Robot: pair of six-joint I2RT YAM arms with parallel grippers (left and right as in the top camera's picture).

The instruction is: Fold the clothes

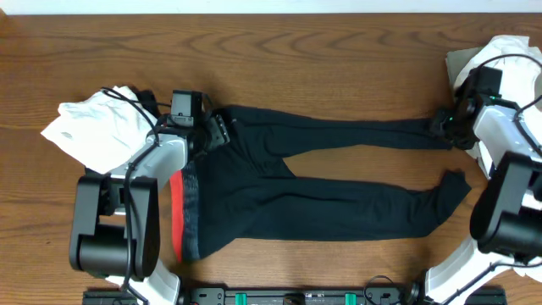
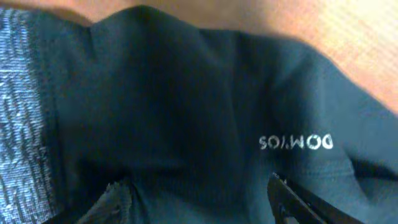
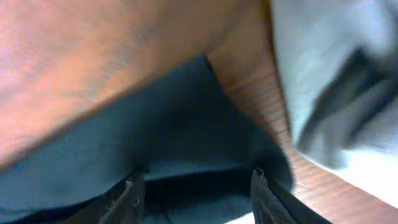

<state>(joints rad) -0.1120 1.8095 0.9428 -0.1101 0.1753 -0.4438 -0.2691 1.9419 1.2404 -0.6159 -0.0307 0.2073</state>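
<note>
The black leggings (image 1: 322, 182) lie flat across the table, legs stretched to the right, with the red-and-grey waistband (image 1: 185, 212) at the left. My left gripper (image 1: 218, 131) sits low over the upper waist corner. In the left wrist view its jaws (image 2: 196, 199) are open over black cloth (image 2: 186, 106) printed with white letters, beside the grey waistband (image 2: 18, 124). My right gripper (image 1: 442, 125) is at the end of the far leg. In the right wrist view it (image 3: 196, 193) is open, with the leg's end (image 3: 155, 130) lying between the fingers.
A crumpled white top (image 1: 93, 127) lies at the left, just behind my left arm. A white and beige pile (image 1: 508, 55) sits at the back right corner, close to my right gripper and showing as white cloth (image 3: 336, 81) in the right wrist view. Bare wooden table (image 1: 296, 59) runs behind the leggings.
</note>
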